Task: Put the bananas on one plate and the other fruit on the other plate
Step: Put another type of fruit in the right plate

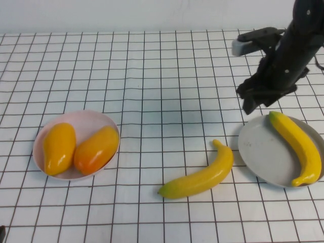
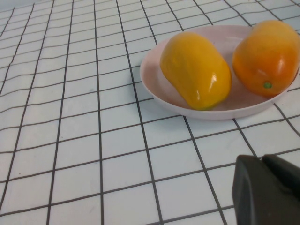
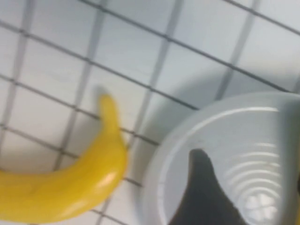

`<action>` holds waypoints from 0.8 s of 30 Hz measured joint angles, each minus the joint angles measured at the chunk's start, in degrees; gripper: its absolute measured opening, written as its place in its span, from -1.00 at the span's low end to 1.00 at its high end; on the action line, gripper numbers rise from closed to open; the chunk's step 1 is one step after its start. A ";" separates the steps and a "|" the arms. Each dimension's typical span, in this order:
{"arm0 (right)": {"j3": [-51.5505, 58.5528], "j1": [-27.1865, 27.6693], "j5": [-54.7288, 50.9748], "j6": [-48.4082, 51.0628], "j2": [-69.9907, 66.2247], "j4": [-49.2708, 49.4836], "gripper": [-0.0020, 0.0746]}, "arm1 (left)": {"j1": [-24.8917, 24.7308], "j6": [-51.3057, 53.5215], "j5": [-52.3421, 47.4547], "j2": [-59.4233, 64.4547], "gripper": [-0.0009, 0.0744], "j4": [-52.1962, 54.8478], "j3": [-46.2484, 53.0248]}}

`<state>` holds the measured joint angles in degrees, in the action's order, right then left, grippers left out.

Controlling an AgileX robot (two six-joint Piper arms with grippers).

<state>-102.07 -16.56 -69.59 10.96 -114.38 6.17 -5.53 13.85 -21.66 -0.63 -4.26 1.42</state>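
Note:
One banana (image 1: 298, 147) lies on the grey-blue plate (image 1: 260, 152) at the right. The other banana (image 1: 202, 177) lies on the table just left of that plate; it also shows in the right wrist view (image 3: 70, 187). Two orange-yellow mango-like fruits (image 1: 59, 148) (image 1: 96, 150) lie side by side on the pink plate (image 1: 88, 121) at the left. My right gripper (image 1: 255, 101) hovers over the grey plate's far left rim (image 3: 197, 126), open and empty (image 3: 248, 187). My left gripper (image 2: 262, 159) is shut and empty, low over the table near the pink plate (image 2: 154, 79) and its fruits (image 2: 197, 70) (image 2: 267, 56).
The table is a white cloth with a black grid (image 1: 152, 76). The right arm's dark body (image 1: 293, 45) stands over the far right of the table. Nothing else lies on the cloth.

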 joint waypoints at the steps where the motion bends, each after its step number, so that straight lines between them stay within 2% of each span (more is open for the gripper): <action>1: 0.00 -1.05 -0.13 0.95 0.61 1.56 0.04 | 0.00 0.00 0.00 0.00 -0.99 0.00 0.00; 11: 0.12 -20.96 -0.56 21.19 1.98 0.26 0.01 | 0.00 0.00 0.00 0.00 -0.99 0.00 0.00; 15: 0.50 -24.21 -0.70 27.33 1.53 -0.14 0.01 | 0.00 0.00 0.00 0.00 -0.99 0.00 0.00; 21: 4.08 -24.58 -0.70 29.16 0.74 -0.26 0.01 | 0.00 0.00 0.00 0.00 -0.99 0.00 0.00; 24: 10.15 -24.58 -0.49 29.38 2.30 -1.49 0.01 | 0.00 0.00 0.00 0.00 -0.99 0.00 0.00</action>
<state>-91.93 -41.14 -70.08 40.35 -112.08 4.69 -5.53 13.85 -21.66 -0.63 -4.26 1.42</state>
